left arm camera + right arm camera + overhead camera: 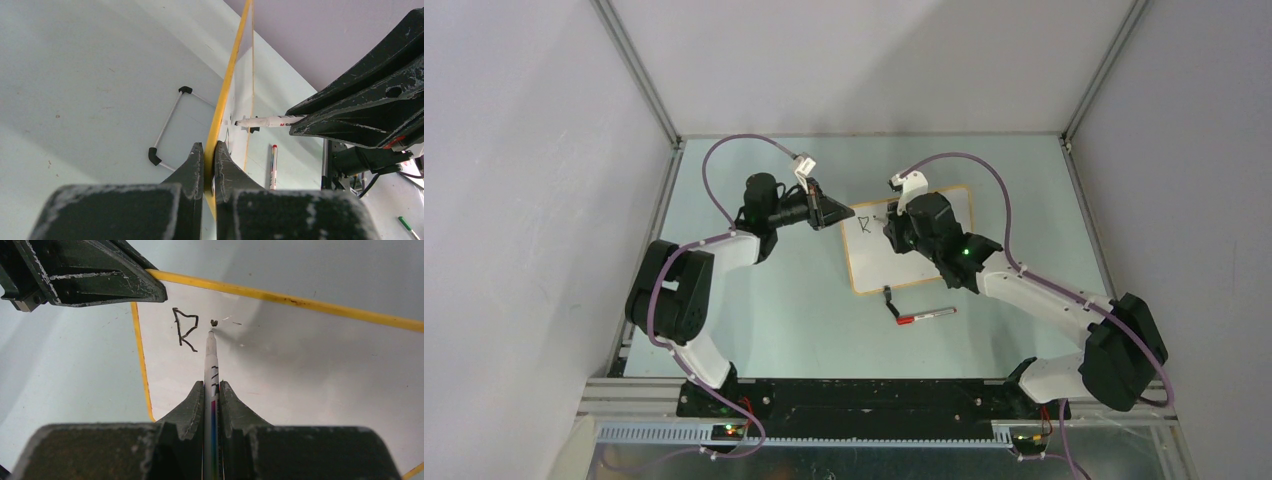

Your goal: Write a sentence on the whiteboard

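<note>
The whiteboard (894, 265) is held up off the table, its yellow-orange frame (227, 85) seen edge-on in the left wrist view. My left gripper (837, 212) (209, 146) is shut on the frame at the board's upper left edge. My right gripper (892, 225) (212, 384) is shut on a white marker (211, 357), whose tip touches the board (310, 370). Of the sentence, only a black "R" (184, 329) (862, 223) and a small mark (214, 322) beside it show.
A second marker with a red cap (924, 316) (273, 165) lies on the table just in front of the board, next to a black clip foot (889, 294). A wire stand with black corners (167, 125) shows beside the board. Grey walls enclose the table.
</note>
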Controlling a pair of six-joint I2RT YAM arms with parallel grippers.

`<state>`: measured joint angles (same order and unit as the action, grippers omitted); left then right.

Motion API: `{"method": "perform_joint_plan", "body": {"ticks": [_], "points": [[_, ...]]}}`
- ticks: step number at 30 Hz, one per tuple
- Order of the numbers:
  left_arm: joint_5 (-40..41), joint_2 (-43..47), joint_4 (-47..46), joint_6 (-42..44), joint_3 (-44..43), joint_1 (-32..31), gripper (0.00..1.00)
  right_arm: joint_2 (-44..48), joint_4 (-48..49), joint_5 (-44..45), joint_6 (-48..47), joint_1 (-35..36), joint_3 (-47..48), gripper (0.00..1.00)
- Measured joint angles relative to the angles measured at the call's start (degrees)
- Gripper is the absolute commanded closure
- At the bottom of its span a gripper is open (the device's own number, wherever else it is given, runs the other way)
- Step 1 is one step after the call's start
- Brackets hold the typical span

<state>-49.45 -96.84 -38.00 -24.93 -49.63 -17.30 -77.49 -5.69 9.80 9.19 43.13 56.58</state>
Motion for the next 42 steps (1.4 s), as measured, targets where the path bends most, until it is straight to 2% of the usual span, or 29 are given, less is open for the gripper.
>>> {"method": "perform_joint_plan", "body": {"ticks": [42], "points": [[0.48,-0.02,0.2,0.15,-0.02,0.0,0.94,-0.81,-0.42,-0.5,1.27,-0.61,-0.42,1.0]]}}
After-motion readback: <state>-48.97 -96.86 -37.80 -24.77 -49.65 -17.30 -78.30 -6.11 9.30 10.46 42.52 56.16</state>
